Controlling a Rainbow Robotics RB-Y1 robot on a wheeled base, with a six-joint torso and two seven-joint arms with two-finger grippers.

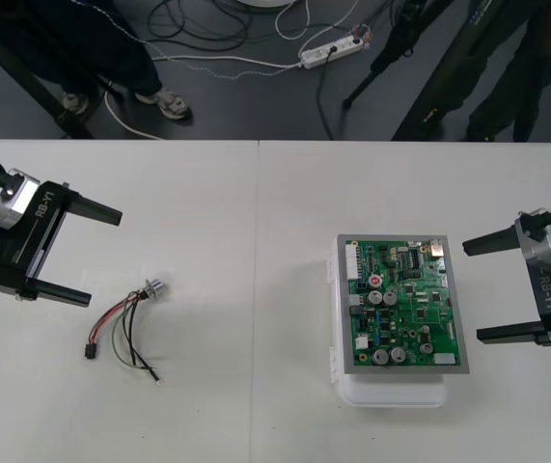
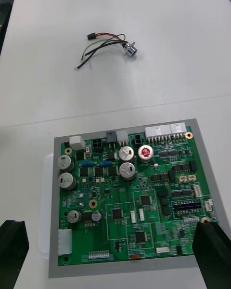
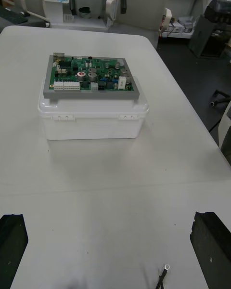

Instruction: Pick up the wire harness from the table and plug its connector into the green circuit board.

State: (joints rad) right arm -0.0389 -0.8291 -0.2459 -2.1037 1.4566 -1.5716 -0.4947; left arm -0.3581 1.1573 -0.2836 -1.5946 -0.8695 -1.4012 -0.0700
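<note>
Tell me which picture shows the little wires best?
The right wrist view: the wire harness lies whole, with plug, coloured wires and socket plain. The front view shows it whole too, near the left gripper. The left wrist view catches one wire's tip.

Light table (image 1: 256,289); pwr strip (image 1: 331,50), cables (image 1: 174,21) on dark floor (image 1: 256,106).

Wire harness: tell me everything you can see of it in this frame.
The wire harness lies loose and flat on the table, well apart from the green circuit board, not plugged in. Thin red, black and pale wires fan from a round metal socket to a small black plug; one stray wire ends in a tiny ring terminal. Only the table touches it; the open left gripper stands beside the socket, apart.
</note>
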